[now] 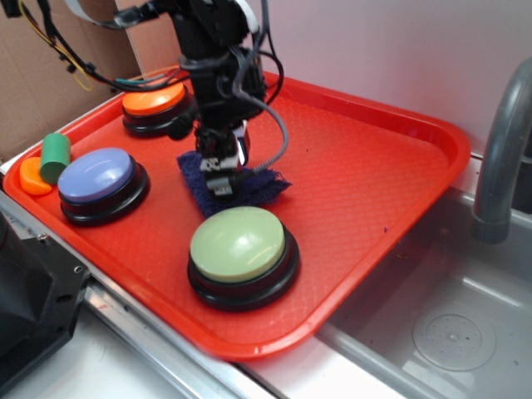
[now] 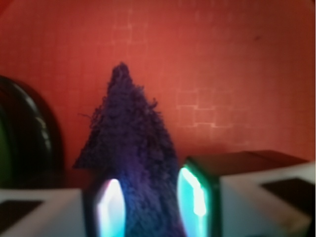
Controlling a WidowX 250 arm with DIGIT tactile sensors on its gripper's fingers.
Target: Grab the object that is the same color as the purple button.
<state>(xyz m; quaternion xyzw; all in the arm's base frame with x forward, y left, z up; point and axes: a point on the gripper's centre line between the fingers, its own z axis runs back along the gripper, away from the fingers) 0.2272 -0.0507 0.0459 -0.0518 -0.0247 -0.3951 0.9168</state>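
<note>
While the purple button [image 1: 102,181] sits at the left of the red tray [image 1: 374,166], the gripper [image 1: 223,170] is down on the dark rag [image 1: 249,187] mid-tray, its fingers [image 2: 195,195] grasping the fuzzy cloth between them.

There are no words, numbers or signs to read in either view. The three big buttons and the red tray [image 1: 399,158] are plain. The wrist view is blurry, so tiny print there may be too hard to see.
</note>
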